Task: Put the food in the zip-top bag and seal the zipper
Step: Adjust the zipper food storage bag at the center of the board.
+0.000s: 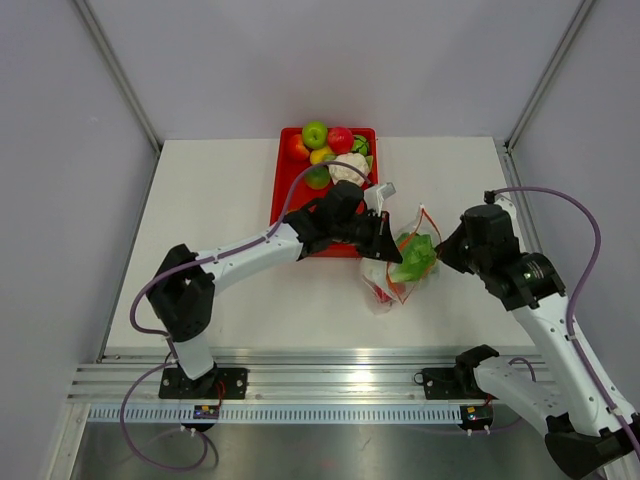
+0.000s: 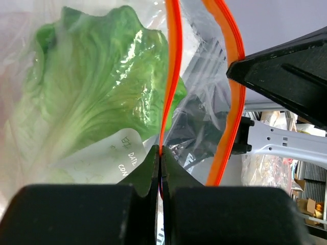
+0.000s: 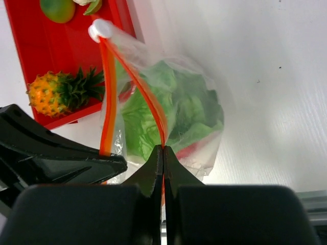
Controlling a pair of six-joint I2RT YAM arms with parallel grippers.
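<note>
The clear zip-top bag [image 1: 398, 268] stands just right of the tray, with its mouth held apart. Inside it are the green lettuce [image 2: 92, 92] [image 3: 173, 109] and a red piece of food [image 3: 198, 147] lower down. My left gripper [image 2: 161, 149] [image 1: 392, 250] is shut on one orange-red zipper strip [image 2: 172, 66]. The other zipper strip [image 2: 232, 92] runs apart from it on the right. My right gripper [image 3: 163, 148] [image 1: 443, 255] is shut on that opposite zipper strip [image 3: 145, 97]. The two grippers face each other across the bag's mouth.
A red tray [image 1: 285, 185] at the back centre holds apples, a white cauliflower [image 1: 348, 168] and other toy produce. An orange pineapple [image 3: 56, 94] lies in the tray's near corner. The left arm's link reaches over the tray's front edge.
</note>
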